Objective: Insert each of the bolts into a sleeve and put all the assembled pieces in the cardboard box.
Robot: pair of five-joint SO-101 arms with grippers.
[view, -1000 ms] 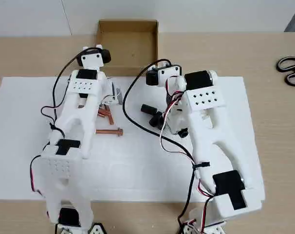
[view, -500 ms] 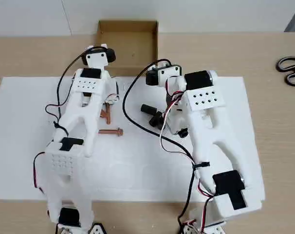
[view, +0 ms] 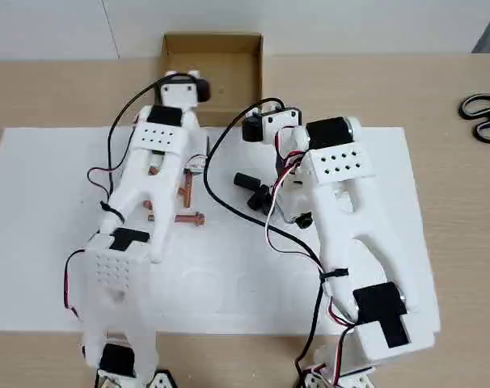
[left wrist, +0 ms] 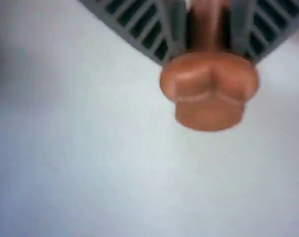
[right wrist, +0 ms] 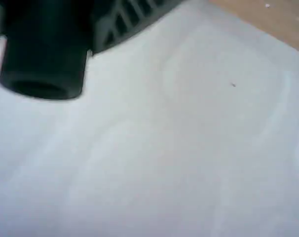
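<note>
Two parts are held over the white sheet (right wrist: 189, 148): the left gripper (left wrist: 207, 22) has its jaws clamped on a copper bolt (left wrist: 208, 91), the right gripper (right wrist: 70, 24) its jaws closed around a black sleeve (right wrist: 43, 57).

High view looking steeply down over table (view: 390, 81), taking in whole white sheet (view: 229, 275). Left wrist view pointing down, sitting very close over sheet, bolt (left wrist: 208, 91) looming near lens. Right wrist view facing same sheet, sleeve (right wrist: 43, 49) close.
</note>
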